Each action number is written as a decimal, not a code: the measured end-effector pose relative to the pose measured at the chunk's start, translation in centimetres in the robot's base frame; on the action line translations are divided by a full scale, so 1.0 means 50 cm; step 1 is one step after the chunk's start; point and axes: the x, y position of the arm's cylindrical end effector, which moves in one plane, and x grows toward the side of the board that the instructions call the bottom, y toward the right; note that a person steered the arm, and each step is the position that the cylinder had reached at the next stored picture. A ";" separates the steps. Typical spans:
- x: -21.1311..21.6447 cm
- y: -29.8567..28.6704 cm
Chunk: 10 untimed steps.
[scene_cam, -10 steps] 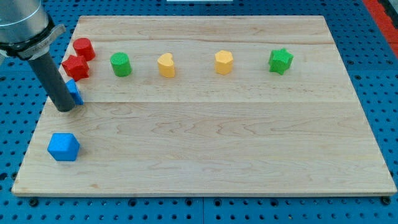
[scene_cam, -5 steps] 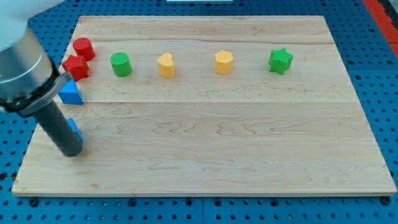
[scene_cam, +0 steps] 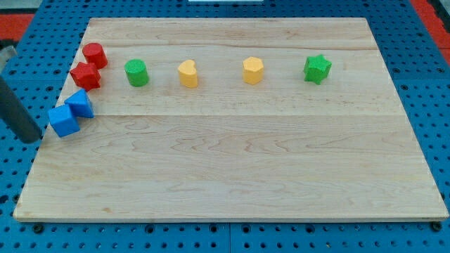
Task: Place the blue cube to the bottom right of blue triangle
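My tip point(scene_cam: 29, 138) sits at the far left of the frame, just off the left edge of the wooden desk point(scene_cam: 232, 169), over the blue pegboard point(scene_cam: 429, 84). There is no end effector to spread or press together here; the arm ends in a plain dark rod, and nothing is pinched.

The blue cube point(scene_cam: 63, 121) lies near the desk's left edge, just right of my tip but apart from it. It touches the blue triangle point(scene_cam: 80, 104), sitting at that block's lower left.

Above the triangle, in the upper left of the frame, a red star-like block point(scene_cam: 86, 75) sits just below a red cylinder point(scene_cam: 94, 54).

Along the upper part of the desk, from left to right, stand a green cylinder point(scene_cam: 136, 72), a yellow heart point(scene_cam: 188, 73), a yellow hexagonal block point(scene_cam: 253, 70) and a green star point(scene_cam: 317, 69), each well apart from the next.
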 end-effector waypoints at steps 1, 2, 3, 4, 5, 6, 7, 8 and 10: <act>-0.053 0.020; -0.077 0.005; -0.115 0.024; -0.092 0.064; -0.031 0.074; -0.023 0.097; -0.034 0.211; -0.040 0.272; -0.041 0.406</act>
